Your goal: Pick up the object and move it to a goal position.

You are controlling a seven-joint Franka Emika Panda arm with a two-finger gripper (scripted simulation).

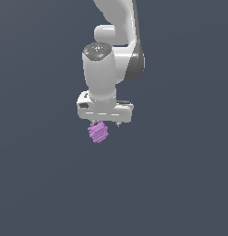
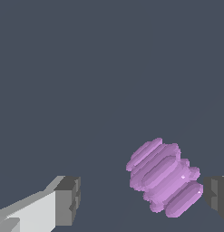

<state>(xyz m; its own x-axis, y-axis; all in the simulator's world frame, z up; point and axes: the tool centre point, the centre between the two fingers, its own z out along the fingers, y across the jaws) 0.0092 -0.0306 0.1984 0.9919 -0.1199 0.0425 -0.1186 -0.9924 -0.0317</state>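
Observation:
The object (image 1: 98, 132) is a small light-purple lumpy thing with stacked ridges, just under the white gripper (image 1: 105, 123) in the exterior view. In the wrist view the object (image 2: 164, 176) lies between the two grey fingertips, tilted. It is close against one fingertip (image 2: 216, 198) and well apart from the other (image 2: 68, 201). The gripper (image 2: 143, 201) is open, with its jaws spread wider than the object. I cannot tell whether the object touches the near fingertip.
The plain dark grey-blue surface (image 1: 180, 184) fills both views. The white arm (image 1: 102, 69) rises straight up above the gripper. Nothing else shows, and no goal marker is in view.

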